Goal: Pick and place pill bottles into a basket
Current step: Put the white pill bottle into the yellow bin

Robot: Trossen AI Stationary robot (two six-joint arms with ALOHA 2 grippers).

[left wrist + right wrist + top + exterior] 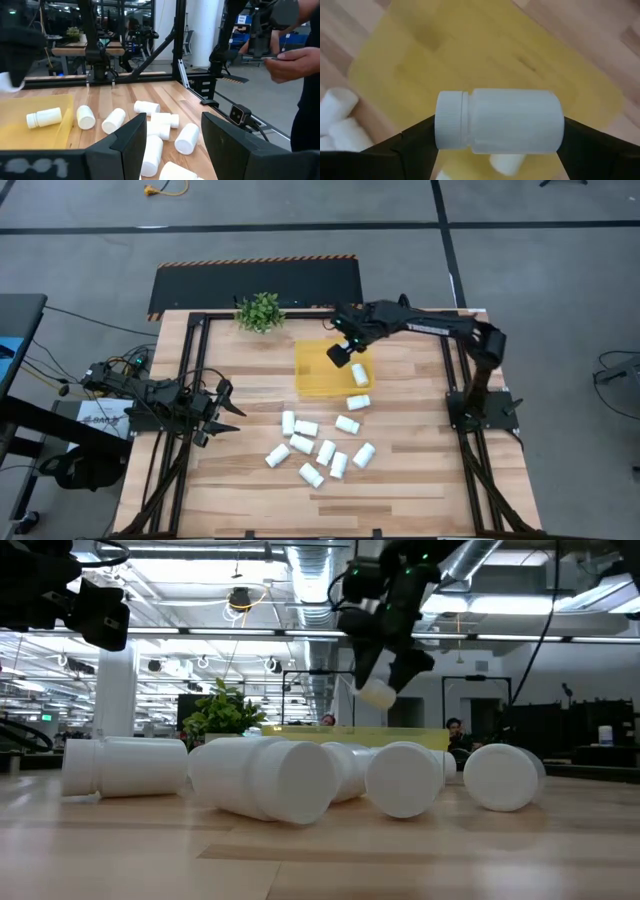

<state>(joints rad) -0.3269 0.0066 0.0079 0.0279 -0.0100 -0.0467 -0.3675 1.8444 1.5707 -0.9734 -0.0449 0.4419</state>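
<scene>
My right gripper is shut on a white pill bottle and holds it in the air over the yellow basket; the low view shows the bottle above the basket's wall. One bottle lies on its side inside the basket. Several more bottles lie on their sides on the table nearer the front. My left gripper is open and empty at the table's left side, its fingers pointing toward the bottles. My right gripper pinches the bottle end to end between its two fingers, one on the cap end, one on the base end. The fingers come from above, slanting down. The bottle lies roughly level across them, lifted clear of the basket.
A small green potted plant stands at the far edge, left of the basket. Black frame rails run along both table sides. A person's hand shows beyond the table's front side. Bare wood lies between my left gripper and the bottles.
</scene>
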